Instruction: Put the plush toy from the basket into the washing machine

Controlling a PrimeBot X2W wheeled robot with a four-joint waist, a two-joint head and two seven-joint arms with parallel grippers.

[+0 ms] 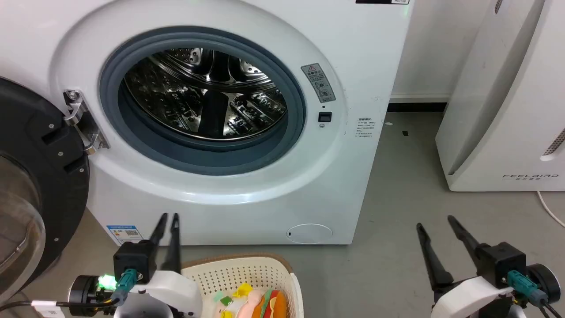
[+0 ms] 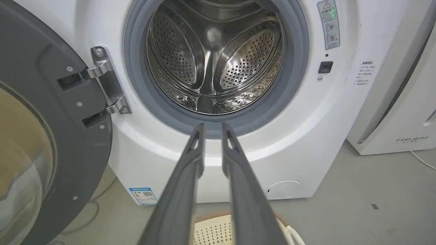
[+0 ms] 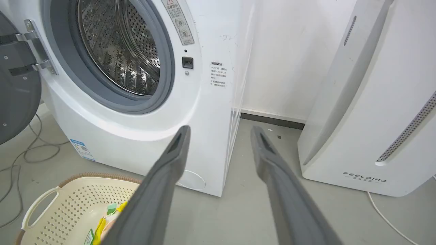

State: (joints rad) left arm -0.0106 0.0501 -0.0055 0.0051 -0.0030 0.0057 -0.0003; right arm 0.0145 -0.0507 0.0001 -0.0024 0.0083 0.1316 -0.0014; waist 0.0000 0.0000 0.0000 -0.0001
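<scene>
**Q:** Claw status?
**A:** Left claw [image 1: 169, 217] narrow, empty. Right claw [image 1: 435, 222] wide, empty.

**Q:** Toy location?
**A:** Toy [image 1: 251, 302] lies in the basket [image 1: 229, 274], on the floor before the washer [image 1: 265, 194].

**Q:** Hazards?
**A:** A narrow left claw may push the toy rather than grip it. The basket wall may snag the lift. Door [image 1: 39, 176] hangs open at left; a white appliance [image 1: 507, 110] crowds the right.

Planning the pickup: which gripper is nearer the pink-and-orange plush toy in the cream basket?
Left. Left gripper hangs just left of the plush toy; right gripper is far to its right.
</scene>
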